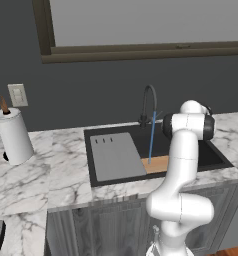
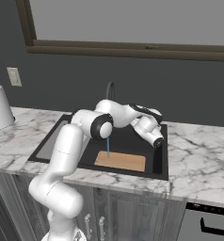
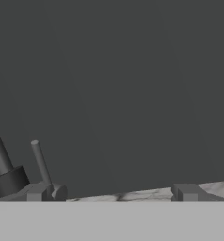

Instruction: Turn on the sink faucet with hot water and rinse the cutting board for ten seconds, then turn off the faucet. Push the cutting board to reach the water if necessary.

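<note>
The dark gooseneck sink faucet (image 1: 149,100) stands behind the black sink (image 1: 213,155). A thin blue stream of water (image 1: 152,137) falls from its spout onto the left end of the tan cutting board (image 2: 123,162), which lies flat at the front of the basin. My arm reaches over the sink towards the back wall. In the hand view my gripper (image 3: 111,193) is open with nothing between its fingertips (image 3: 36,192). It faces the dark wall, with the faucet base (image 3: 9,181) and its thin lever handle (image 3: 41,164) at the lower left, just beyond the left fingertip.
A grey flat panel with three slots (image 1: 116,156) covers the left part of the sink. A paper towel roll (image 1: 13,135) stands on the marble counter (image 1: 41,175) at the left, under a wall outlet (image 1: 17,95). A window frame (image 1: 141,50) runs above.
</note>
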